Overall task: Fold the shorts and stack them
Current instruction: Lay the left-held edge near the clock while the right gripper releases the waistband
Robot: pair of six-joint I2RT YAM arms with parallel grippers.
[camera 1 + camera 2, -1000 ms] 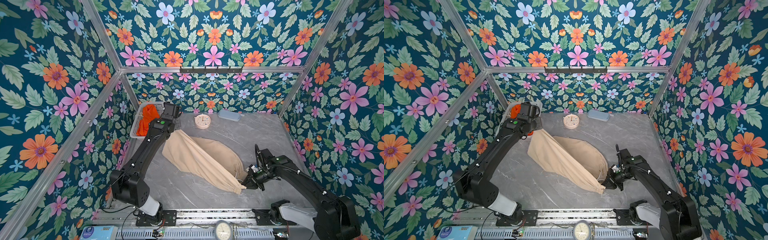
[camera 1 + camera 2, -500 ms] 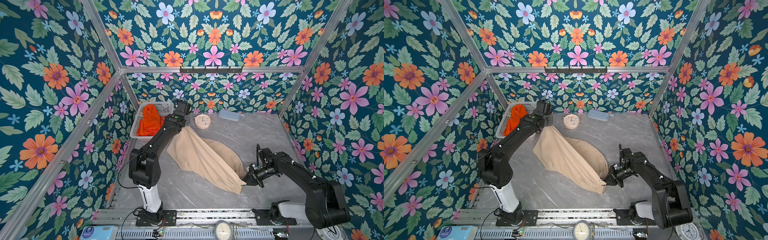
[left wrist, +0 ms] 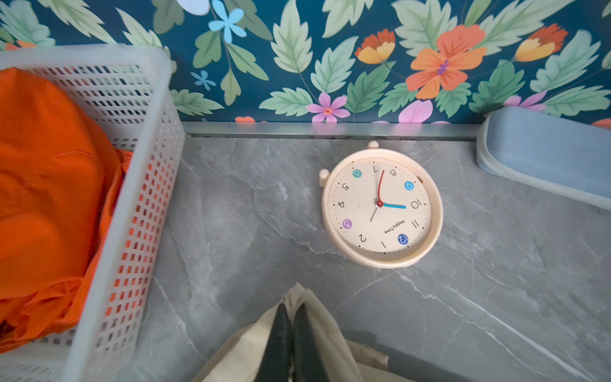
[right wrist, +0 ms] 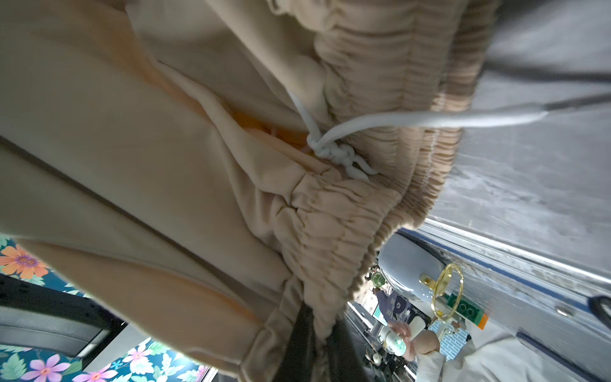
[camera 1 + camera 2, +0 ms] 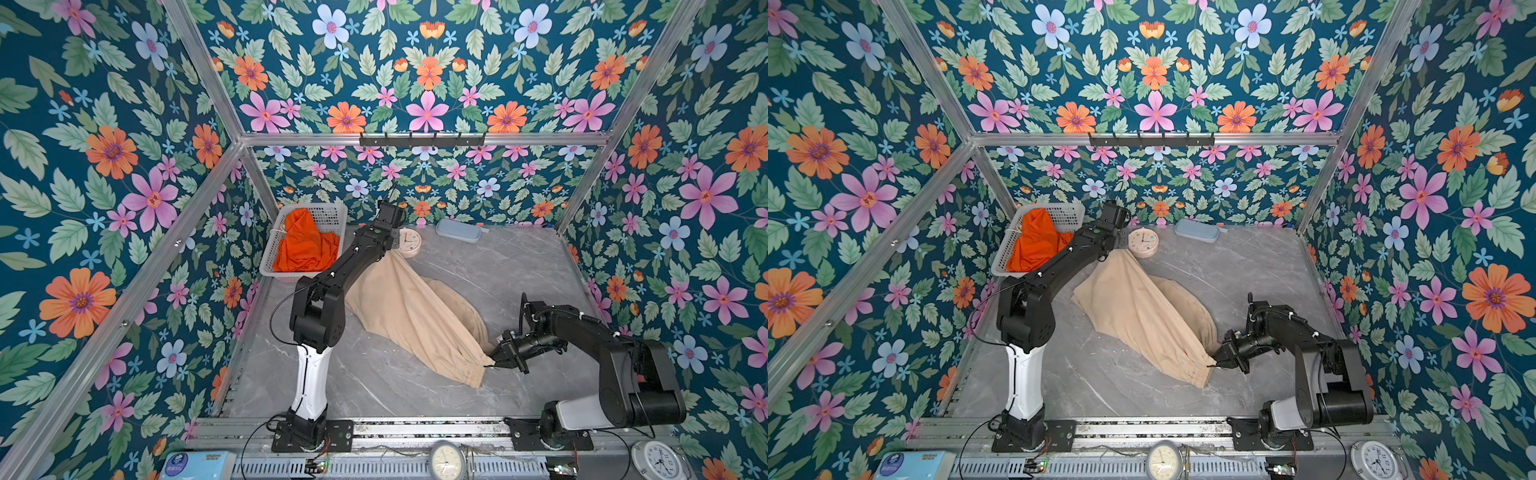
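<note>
**Beige shorts stretched corner to corner between two clamped grippers**

In both top views, the beige shorts (image 5: 415,316) (image 5: 1142,311) are lying mostly on the middle of the desk (image 5: 519,266), lifted at the gripped ends. Their long axis is running diagonally from the far-left corner area toward the near-right. The left gripper (image 5: 390,251) is pinching the far end just beside the cream alarm clock (image 5: 409,243). The right gripper (image 5: 492,359) (image 5: 1214,361) is clamping the near end, low over the desk. Each arm is carrying one end, so neither is the nearer. The orange shorts (image 5: 303,245) are lying bunched in the white basket (image 5: 328,206) at the far-left corner, apart from both grippers.

In the left wrist view, the left gripper (image 3: 291,317) is pressing its jaws tight on a fold of beige cloth, with the clock (image 3: 380,206) lying ahead and the basket (image 3: 142,198) off to one side.

In the right wrist view, the right gripper (image 4: 317,347) is biting the gathered waistband (image 4: 330,231), with the knotted white drawstring (image 4: 334,152) showing farther along it.

I judge that the coming fold is depending on this diagonal: one end needs carrying along it toward the other.
</note>
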